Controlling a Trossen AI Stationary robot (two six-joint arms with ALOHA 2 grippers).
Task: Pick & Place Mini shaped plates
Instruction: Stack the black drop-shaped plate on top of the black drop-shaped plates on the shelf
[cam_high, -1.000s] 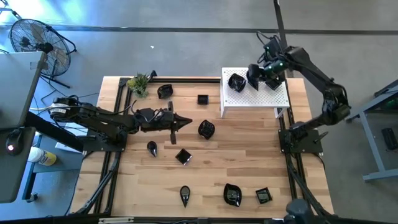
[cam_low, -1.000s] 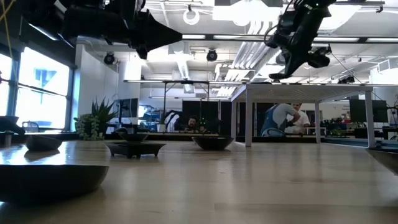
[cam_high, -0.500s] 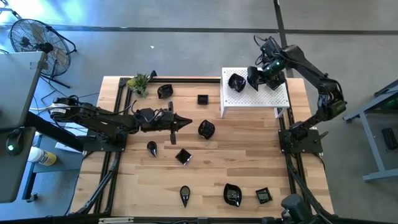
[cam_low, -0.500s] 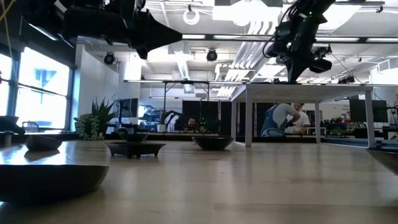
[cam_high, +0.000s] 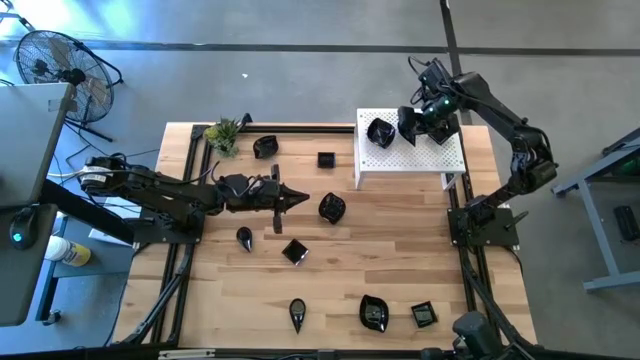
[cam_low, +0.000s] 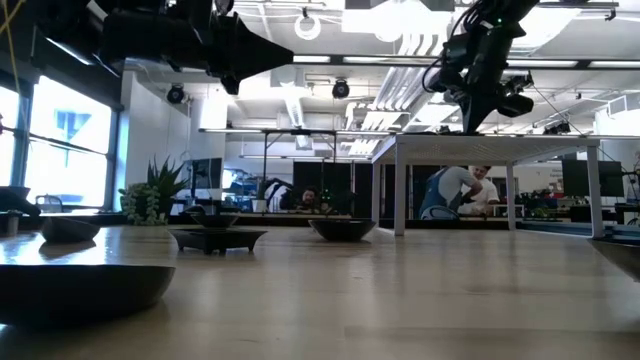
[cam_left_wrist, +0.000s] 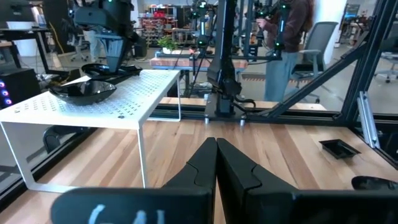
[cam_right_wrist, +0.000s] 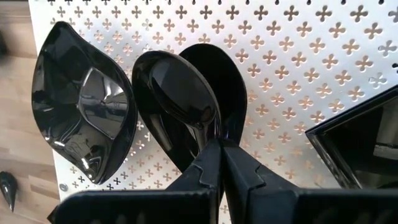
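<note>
We see a grey concrete floor around the wooden bench, a standing fan at ten o'clock, bright ceiling lights, tall windows at nine o'clock, a person at distant desks, an office chair.

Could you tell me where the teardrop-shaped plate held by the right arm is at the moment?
In the right wrist view, the teardrop plate is pinched in the right end effector over the white perforated platform, beside a wavy-edged plate.
</note>
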